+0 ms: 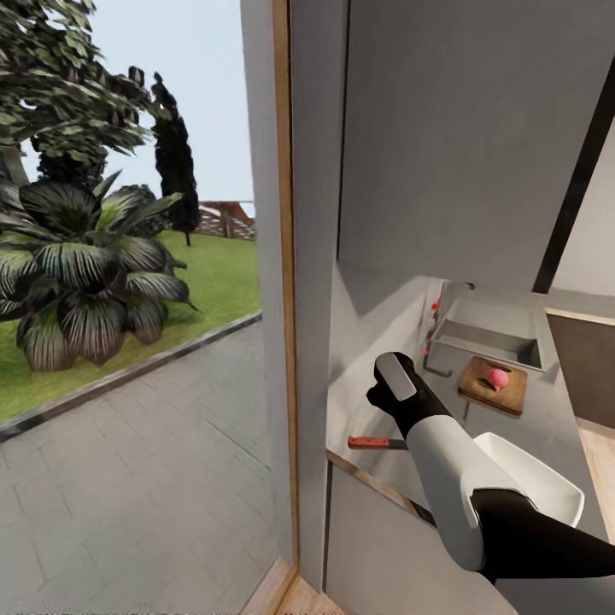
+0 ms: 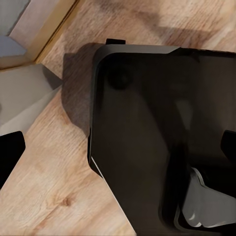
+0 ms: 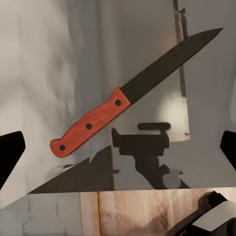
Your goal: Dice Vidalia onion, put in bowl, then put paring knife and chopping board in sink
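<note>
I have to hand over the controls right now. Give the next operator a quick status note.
Right gripper: hovering above the red-handled paring knife on the grey countertop, holding nothing; jaws unclear. Left gripper: state unclear.
Pink-red onion sits whole on the brown wooden chopping board beside the steel sink. White bowl is empty.
Left: grasp knife, dice, fill bowl, sink knife and board.

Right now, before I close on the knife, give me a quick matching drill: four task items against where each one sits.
Items:
1. onion
2. paring knife
3. bowl
4. chopping board

Places:
A. on the countertop just in front of the sink
B. near the counter's front edge, under the right arm
C. on the chopping board
D. flat on the counter, below the right gripper

Pairs: 1-C, 2-D, 3-B, 4-A
</note>
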{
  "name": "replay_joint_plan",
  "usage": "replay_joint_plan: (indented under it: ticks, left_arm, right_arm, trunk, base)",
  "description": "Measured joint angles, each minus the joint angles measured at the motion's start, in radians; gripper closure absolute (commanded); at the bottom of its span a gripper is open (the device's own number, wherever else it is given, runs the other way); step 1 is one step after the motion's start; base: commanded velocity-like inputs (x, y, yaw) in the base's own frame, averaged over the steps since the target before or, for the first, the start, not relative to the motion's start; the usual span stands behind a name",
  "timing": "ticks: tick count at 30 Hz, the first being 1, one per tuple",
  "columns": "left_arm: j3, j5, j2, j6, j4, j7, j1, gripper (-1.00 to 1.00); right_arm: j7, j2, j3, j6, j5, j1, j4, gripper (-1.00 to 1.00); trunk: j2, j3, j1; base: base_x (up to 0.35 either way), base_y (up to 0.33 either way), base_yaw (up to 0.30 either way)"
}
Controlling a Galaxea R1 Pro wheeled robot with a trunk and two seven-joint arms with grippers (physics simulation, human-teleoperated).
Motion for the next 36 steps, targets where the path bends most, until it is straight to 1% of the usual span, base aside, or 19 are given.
replay_joint_plan:
  ticks: [6, 13, 20, 21, 24, 26, 29, 36]
  left_arm:
    - [0.000, 0.000, 0.001, 0.000, 0.000, 0.000, 0.000, -1.00]
    - [0.000, -0.001, 0.001, 0.000, 0.000, 0.000, 0.001, -1.00]
    - [0.000, -0.001, 0.001, 0.000, 0.000, 0.000, 0.002, -1.00]
    - [0.000, -0.001, 0.001, 0.000, 0.000, 0.000, 0.002, -1.00]
    - [0.000, -0.001, 0.001, 0.000, 0.000, 0.000, 0.001, -1.00]
    - [0.000, -0.001, 0.001, 0.000, 0.000, 0.000, 0.001, -1.00]
    - [0.000, -0.001, 0.000, 0.000, 0.000, 0.000, 0.001, -1.00]
    - [0.000, -0.001, 0.000, 0.000, 0.000, 0.000, 0.001, -1.00]
  right_arm:
    - [0.000, 0.000, 0.001, 0.000, -0.001, 0.000, 0.001, -1.00]
    - [0.000, 0.000, 0.000, 0.000, -0.001, 0.000, 0.001, -1.00]
    - [0.000, 0.000, 0.000, 0.000, -0.002, 0.001, 0.005, -1.00]
    - [0.000, 0.000, 0.000, 0.000, -0.012, 0.001, 0.010, -1.00]
    - [0.002, 0.000, 0.000, -0.001, -0.060, 0.001, 0.018, -1.00]
    - [0.002, 0.000, 0.000, -0.001, -0.073, 0.001, 0.019, -1.00]
    - [0.002, 0.000, 0.001, -0.002, -0.084, 0.001, 0.020, -1.00]
    - [0.001, 0.000, 0.002, -0.002, -0.087, 0.001, 0.022, -1.00]
  trunk:
    - [0.000, -0.009, 0.000]
    - [0.001, -0.020, 0.000]
    - [0.002, -0.030, 0.000]
    - [0.002, -0.032, 0.000]
    - [0.002, -0.036, 0.000]
    - [0.002, -0.040, 0.000]
    - [0.002, -0.045, 0.000]
    - [0.001, -0.056, -0.001]
  base:
    - [0.001, 0.000, 0.000]
    - [0.111, 0.000, 0.000]
    - [0.022, 0.000, 0.000]
    - [0.003, 0.000, 0.000]
    - [0.001, 0.000, 0.000]
    - [0.000, 0.000, 0.000]
    - [0.005, 0.000, 0.000]
    - [0.115, 0.000, 0.000]
